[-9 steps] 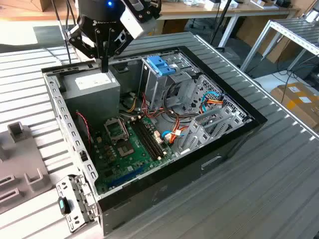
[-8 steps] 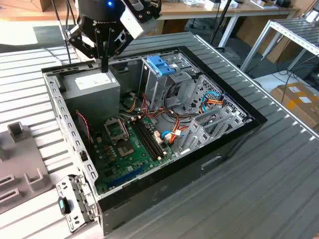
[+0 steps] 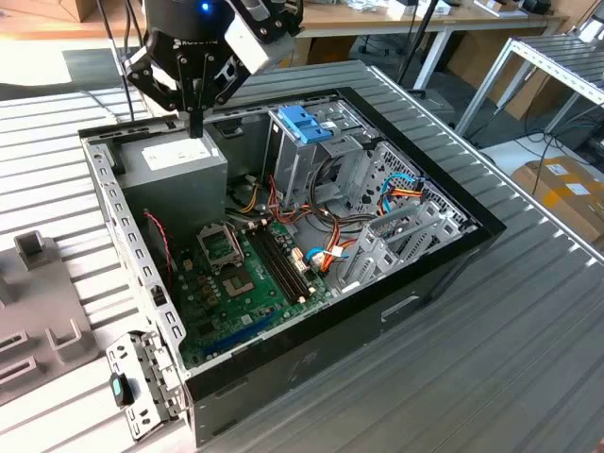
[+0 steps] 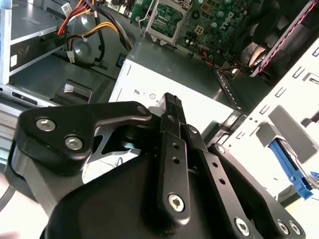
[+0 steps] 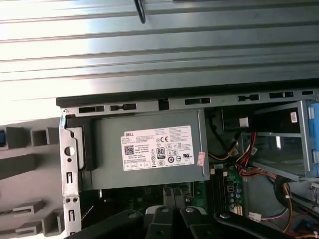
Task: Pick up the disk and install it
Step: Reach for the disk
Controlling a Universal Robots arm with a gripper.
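The claw (image 3: 195,123) hangs over the open case (image 3: 415,283), which lies on its side on the slatted table (image 3: 528,359). Its fingers (image 4: 172,102) point down and are pressed together with nothing between them. The tip is above the grey box (image 3: 175,175), over the edge of the white sticker (image 4: 139,92). Whether it touches the box cannot be told.

In the exterior view the box fills the case's far corner on the exterior view's left. The metal cage (image 3: 300,156) with a blue top stands upright just beside it, toward the exterior view's right. The green board (image 3: 236,283) lies on the case floor in front of the box, with red and orange cables (image 3: 330,250) bunched between board and cage.

Grey holders (image 3: 38,311) lie on the table outside the case, on the exterior view's left. In the first wrist view a blue sliver (image 5: 2,137) sits at the picture's edge among these holders. Whether it belongs to the disk cannot be told.
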